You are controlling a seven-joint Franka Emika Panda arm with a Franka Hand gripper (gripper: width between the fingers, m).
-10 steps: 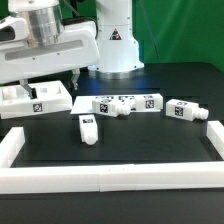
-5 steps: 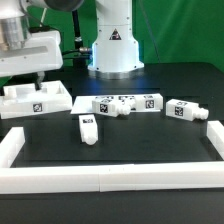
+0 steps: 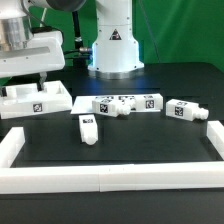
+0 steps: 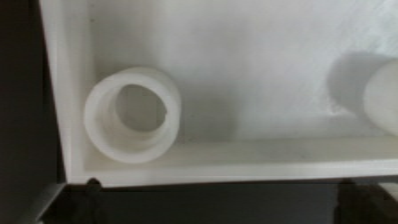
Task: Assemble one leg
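Observation:
Several small white legs with square tags lie on the black table: one [image 3: 88,128] in front, a cluster [image 3: 112,105] in the middle, one [image 3: 184,110] at the exterior view's right. The large white square panel [image 3: 20,100] lies at the exterior view's left. My gripper [image 3: 44,76] hangs just above the panel. In the wrist view the panel [image 4: 240,90] fills the picture, with a round raised socket [image 4: 134,115] in its corner. My gripper [image 4: 228,205] is open and empty, its dark fingertips [image 4: 80,200] far apart at the panel's edge.
White border rails run along the front [image 3: 110,181] and both sides [image 3: 214,138] of the black table. The robot's base [image 3: 115,45] stands at the back. A second socket [image 4: 368,90] shows partly on the panel.
My arm has moved toward the exterior view's left, further over the panel. It has moved only slowly for the last half second. The legs have not moved.

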